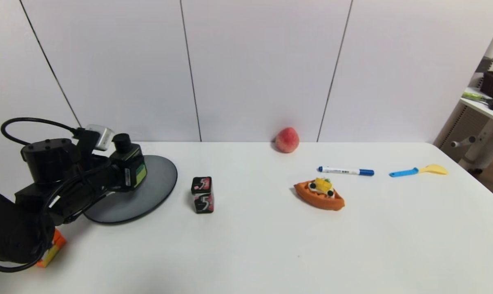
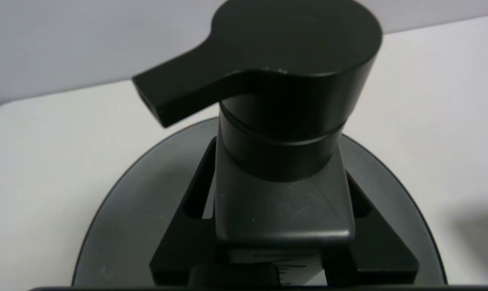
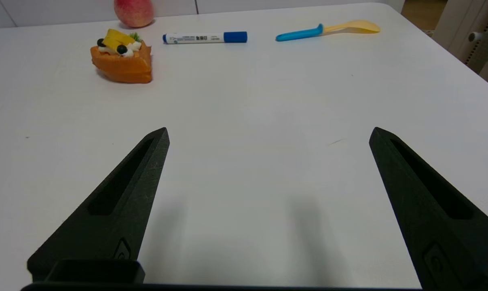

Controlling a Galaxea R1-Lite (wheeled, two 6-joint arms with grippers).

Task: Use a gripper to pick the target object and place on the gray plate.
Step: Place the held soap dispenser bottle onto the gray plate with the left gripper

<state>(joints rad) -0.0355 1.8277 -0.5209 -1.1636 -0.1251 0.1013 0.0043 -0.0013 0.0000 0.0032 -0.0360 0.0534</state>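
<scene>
From the head view, your left gripper (image 1: 121,177) clamps the squat black pump bottle with the light green label (image 1: 131,167), upright over the near-left part of the large round dark gray plate (image 1: 158,181); whether it touches, you cannot tell.

Left wrist view: both fingers (image 2: 187,238) flank the bottle (image 2: 284,121) with plate (image 2: 134,210) directly beneath, so lowering straight down looks right.

Right wrist view: your right gripper (image 3: 268,135) hangs spread wide, well apart.

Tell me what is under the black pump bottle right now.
The gray plate lies beneath the pump bottle, which the left gripper grips. Whether the bottle's base touches the plate is hidden.
</scene>
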